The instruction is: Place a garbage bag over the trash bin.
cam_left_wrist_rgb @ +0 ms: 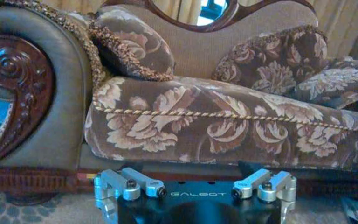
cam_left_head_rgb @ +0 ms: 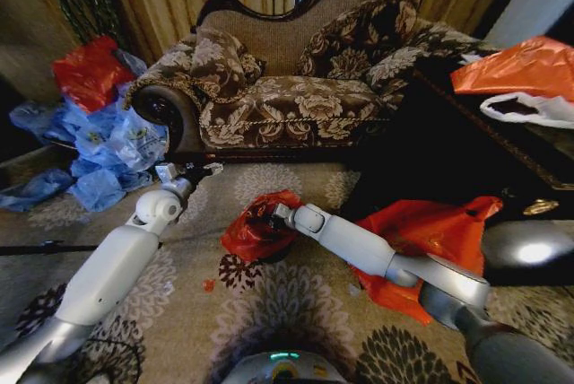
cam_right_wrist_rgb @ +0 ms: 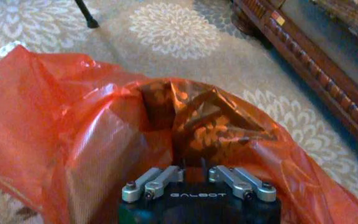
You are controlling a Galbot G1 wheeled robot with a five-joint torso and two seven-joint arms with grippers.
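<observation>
The garbage bag (cam_left_head_rgb: 254,230) is a crumpled red-orange heap on the carpet in front of the sofa. My right gripper (cam_left_head_rgb: 263,219) reaches into its top from the right. In the right wrist view the thin plastic (cam_right_wrist_rgb: 73,135) bulges around the gripper (cam_right_wrist_rgb: 195,167), whose fingers are close together but starting to open. The trash bin is almost wholly hidden under the bag; a dark sliver (cam_left_head_rgb: 274,256) shows at the bag's lower edge. My left gripper (cam_left_head_rgb: 190,171) hovers open to the bag's left, facing the sofa, with nothing in it.
The patterned sofa (cam_left_head_rgb: 296,88) stands just behind. A larger orange bag (cam_left_head_rgb: 439,236) lies on the floor at the right, under my right arm. Blue bags (cam_left_head_rgb: 108,146) and a red one (cam_left_head_rgb: 90,70) are piled at the left. A dark table (cam_left_head_rgb: 502,160) with bags is on the right.
</observation>
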